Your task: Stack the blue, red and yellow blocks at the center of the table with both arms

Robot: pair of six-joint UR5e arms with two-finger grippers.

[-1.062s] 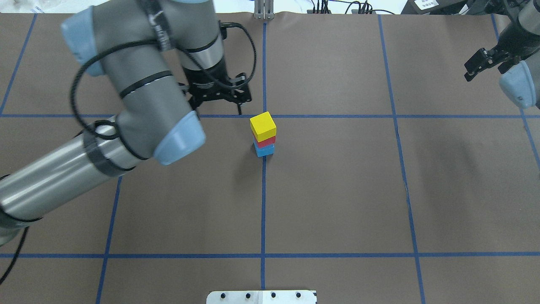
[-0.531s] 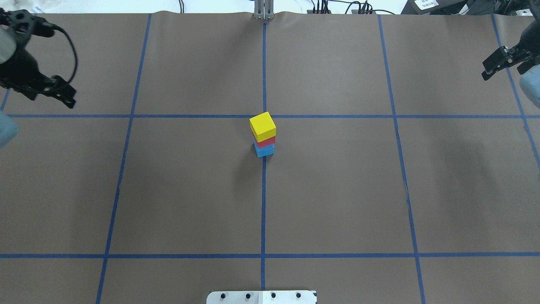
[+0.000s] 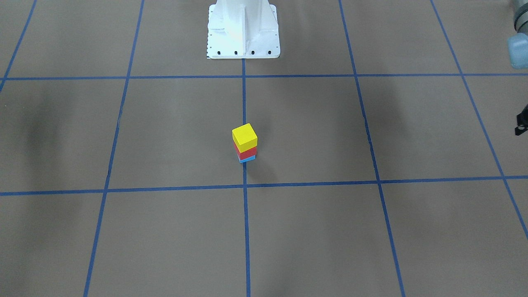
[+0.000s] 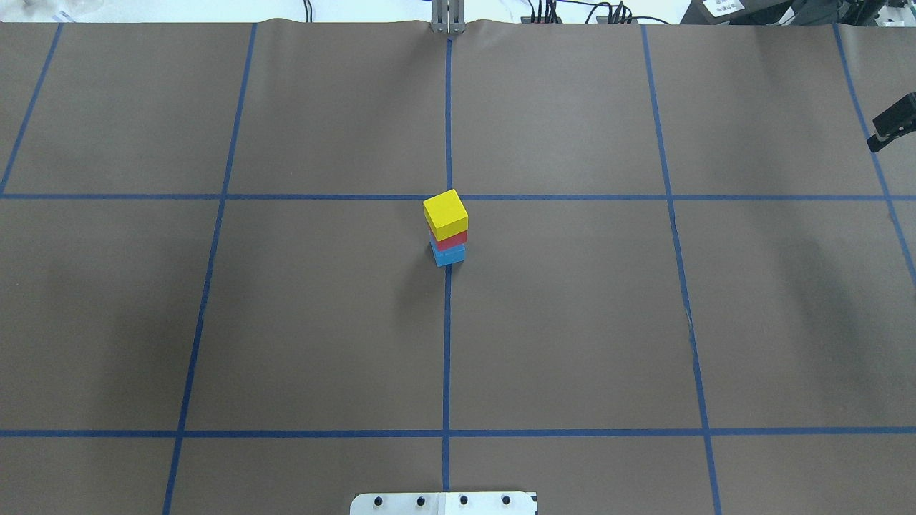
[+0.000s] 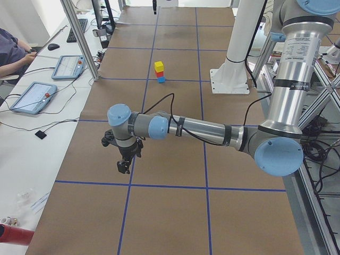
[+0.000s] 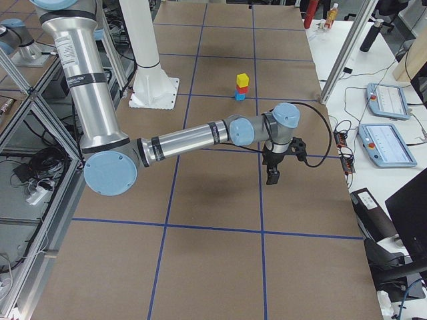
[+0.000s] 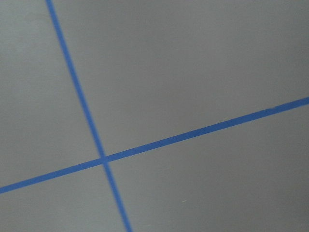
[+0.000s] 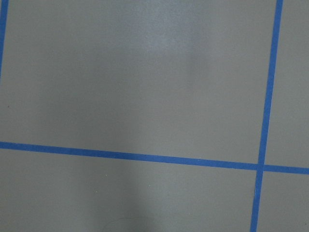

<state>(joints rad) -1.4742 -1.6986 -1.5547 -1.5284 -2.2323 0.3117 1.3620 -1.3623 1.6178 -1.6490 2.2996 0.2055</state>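
Observation:
A yellow block (image 4: 445, 213) sits on a red block (image 4: 449, 239), which sits on a blue block (image 4: 449, 254), at the table's centre; nothing touches the stack. It also shows in the front view (image 3: 244, 137) and both side views. Only a dark sliver of my right gripper (image 4: 891, 125) shows at the overhead view's right edge, far from the stack. My left gripper (image 5: 124, 166) hangs over bare table far to the left and is out of the overhead view. Neither wrist view shows fingers. Both grippers are open.
The robot's white base plate (image 4: 444, 503) sits at the near table edge. Blue tape lines (image 4: 447, 322) grid the brown paper. Tablets (image 5: 33, 96) and an operator (image 5: 11, 49) are beyond the far edge, behind an aluminium post (image 5: 79, 37).
The left arm has swung away from beside the stack and left the overhead view. The right gripper has moved further right, to the edge. The stack has not moved.

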